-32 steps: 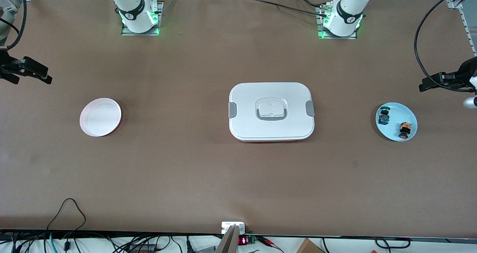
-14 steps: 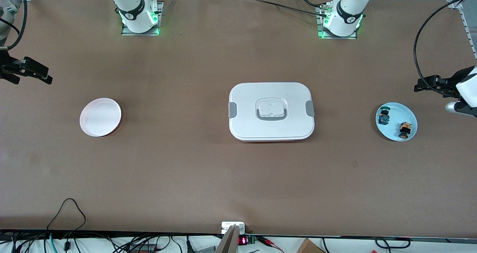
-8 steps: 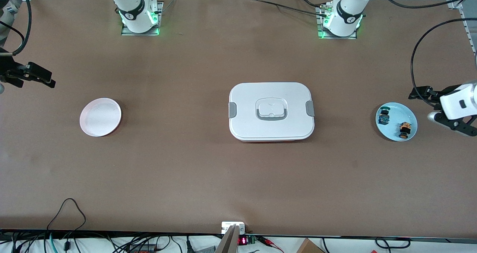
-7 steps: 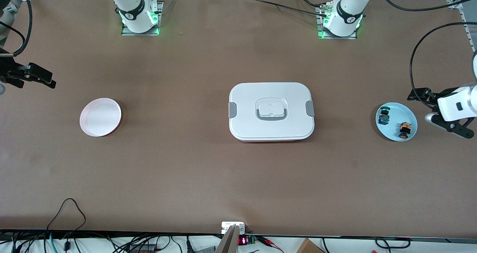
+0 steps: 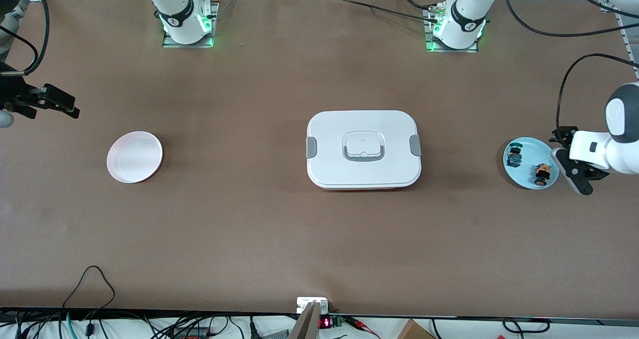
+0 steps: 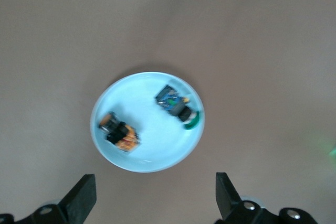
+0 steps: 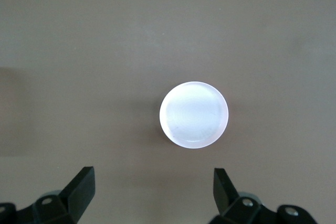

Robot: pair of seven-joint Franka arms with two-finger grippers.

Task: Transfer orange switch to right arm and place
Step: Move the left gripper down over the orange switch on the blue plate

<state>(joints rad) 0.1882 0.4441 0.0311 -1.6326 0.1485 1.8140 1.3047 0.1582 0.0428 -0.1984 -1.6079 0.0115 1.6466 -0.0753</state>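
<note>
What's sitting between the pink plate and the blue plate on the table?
In the front view, the closed white lunch box lies between the pink plate and the blue plate; otherwise bare brown table.

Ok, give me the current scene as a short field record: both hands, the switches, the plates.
left hand: open, empty, up beside the blue plate at the left arm's end of the table
right hand: open, empty, waiting at the right arm's end
orange switch: lying on the blue plate, not yet picked up
blue switch with green cap: same plate, apart from the orange switch, farther from the front camera
white plate: at the right arm's end, nothing on it
white lidded box: mid-table, lid on
</note>
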